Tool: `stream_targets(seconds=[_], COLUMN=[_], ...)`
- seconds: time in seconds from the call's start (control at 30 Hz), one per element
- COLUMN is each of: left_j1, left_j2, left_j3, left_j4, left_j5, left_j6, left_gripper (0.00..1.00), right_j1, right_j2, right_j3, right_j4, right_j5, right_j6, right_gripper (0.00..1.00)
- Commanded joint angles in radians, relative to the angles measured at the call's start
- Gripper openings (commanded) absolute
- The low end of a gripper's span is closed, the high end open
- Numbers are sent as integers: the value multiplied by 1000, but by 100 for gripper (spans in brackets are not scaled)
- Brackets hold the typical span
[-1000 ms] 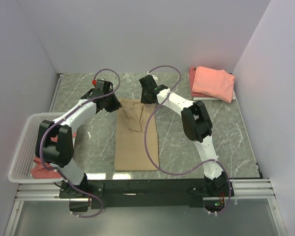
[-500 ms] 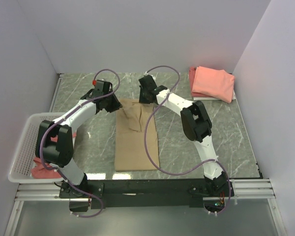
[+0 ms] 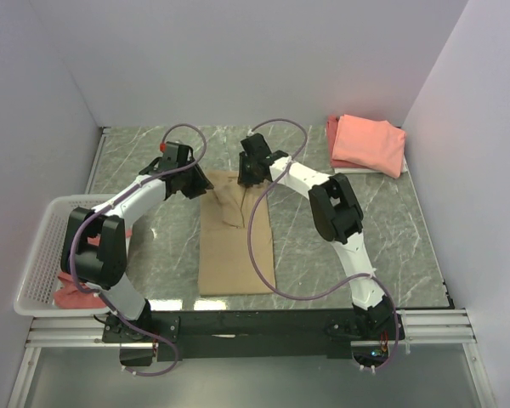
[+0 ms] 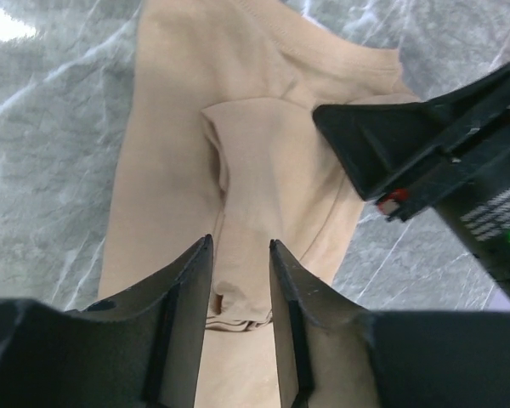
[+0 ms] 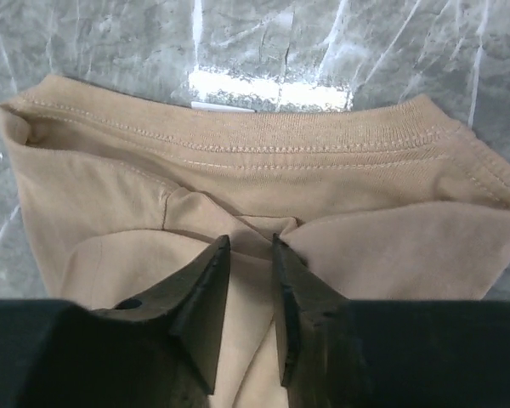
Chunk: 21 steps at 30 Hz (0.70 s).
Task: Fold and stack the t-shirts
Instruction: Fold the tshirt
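A tan t-shirt (image 3: pixel 235 251) lies on the marble table, folded into a long narrow strip with its collar at the far end. My left gripper (image 3: pixel 193 184) hovers at the shirt's far left corner; in the left wrist view (image 4: pixel 238 243) its jaws stand slightly apart over the tucked sleeve (image 4: pixel 263 170), holding nothing. My right gripper (image 3: pixel 248 175) is over the collar; in the right wrist view (image 5: pixel 251 240) its jaws stand narrowly apart above the folded cloth under the collar seam (image 5: pixel 263 144). A folded pink t-shirt (image 3: pixel 367 143) lies at the far right.
A white basket (image 3: pixel 36 255) stands at the left edge with red cloth (image 3: pixel 72 294) in it. The right arm's black wrist (image 4: pixel 442 144) shows close by in the left wrist view. Grey walls enclose the table.
My right gripper has shifted slightly left and toward the near end over the shirt's top. The shirt has stayed flat.
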Motion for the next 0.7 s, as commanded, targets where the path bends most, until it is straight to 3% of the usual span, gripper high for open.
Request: stream_targets(seconds=[0.0,0.17,0.3,0.47,0.67], left_j1=[11,13,13,7,-82], left_j2=[-39,-86,-144,-207,-151], left_j3=[-22,-55,-106,-212,-259], left_j4=[39,33,18,60,128], left_j5=[29,26,20,43,52], left_j6=[-23,-35,-41,-69,-92], left_gripper=[39,44,46,41,42], right_j1=[-25,-38,-48,-39,-5], right_j2=[-61,-150,-251,-389,-423], right_j3=[39,28,-37,-207,-304], right_j4=[25,15,-5,22,53], right_j5=[-52,-88,-107,-167,-157], right_j6=[-18,-16,10,48,71], right_gripper=[35,51,52,51,51])
